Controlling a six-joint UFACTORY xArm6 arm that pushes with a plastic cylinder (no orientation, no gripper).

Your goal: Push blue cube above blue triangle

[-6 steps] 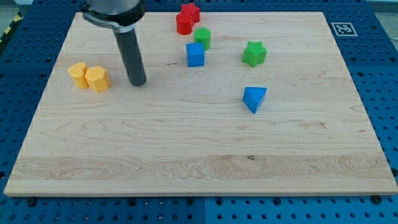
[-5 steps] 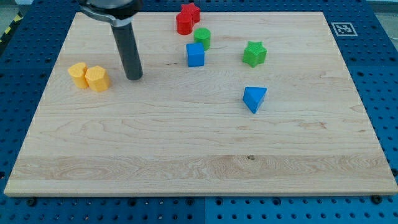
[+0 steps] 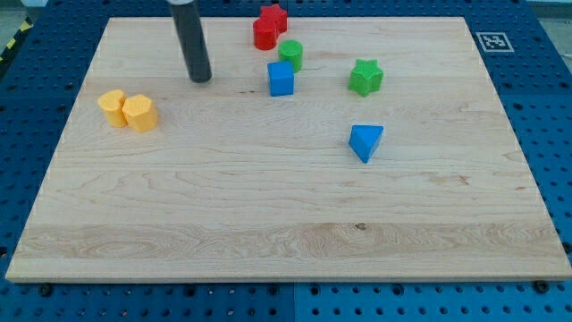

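The blue cube [image 3: 281, 79] sits on the wooden board [image 3: 268, 206] toward the view's top, left of centre. The blue triangle [image 3: 365, 141] lies to its lower right, near the board's middle right. My tip [image 3: 200, 78] rests on the board to the left of the blue cube, about level with it and well apart from it. The rod rises out of the view's top edge.
A green cylinder [image 3: 290, 54] stands just above the blue cube. A red star [image 3: 273, 17] and a red block [image 3: 264, 35] sit above that. A green star [image 3: 365, 77] is right of the cube. Two yellow blocks [image 3: 129, 110] sit at the left.
My tip has moved up the view and slightly right, from beside the yellow blocks to level with the blue cube. No block has moved.
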